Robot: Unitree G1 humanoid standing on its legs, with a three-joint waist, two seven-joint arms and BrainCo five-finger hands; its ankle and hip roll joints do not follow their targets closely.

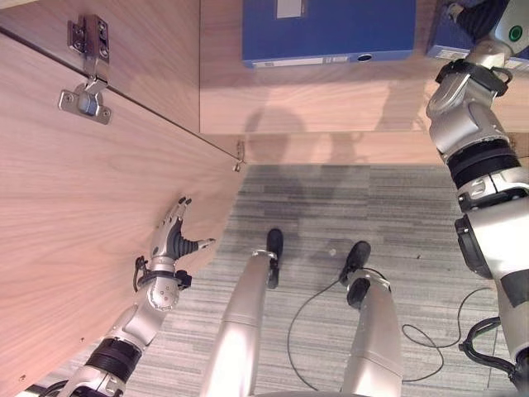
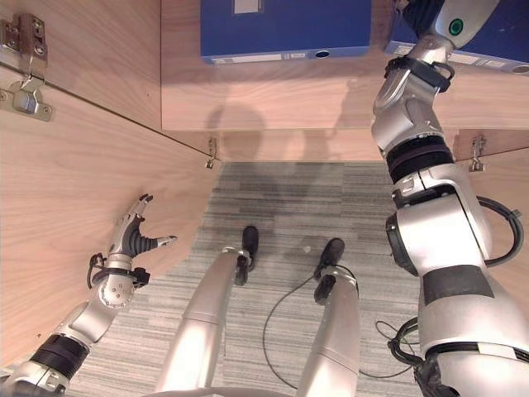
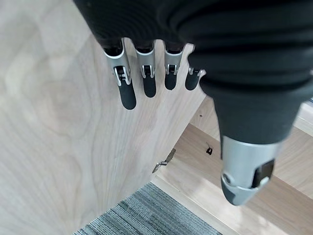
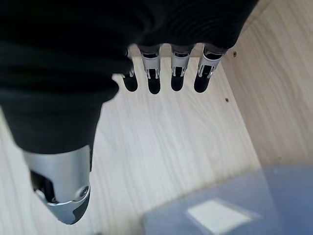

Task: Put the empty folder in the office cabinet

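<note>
A: Report the cabinet.
B: The light wood-grain office cabinet (image 1: 331, 99) stands open. Its left door panel (image 1: 74, 248), of the same wood grain, is swung out toward the robot, with a silver metal hinge (image 1: 85, 101) on its inner face.

A: Location of the task's thing?
B: A blue rectangular folder with a white label (image 1: 328, 31) lies flat on the cabinet shelf, toward the middle. A second blue folder (image 2: 496, 37) lies on the same shelf to the right, partly hidden by the right arm. The right wrist view shows a blue folder with a white label (image 4: 215, 205) below the hand, not touching the fingers.

A: Left hand?
B: The left hand (image 1: 175, 240) is beside the edge of the open door panel, fingers (image 3: 127, 90) straight and spread wide, thumb apart, holding nothing.

A: Right hand?
B: The right hand (image 4: 63, 161) is inside the cabinet above the shelf, fingers (image 4: 154, 81) extended and relaxed, thumb apart, holding nothing.

A: Floor?
B: Grey striped carpet (image 1: 413, 215) lies in front of the cabinet.
</note>
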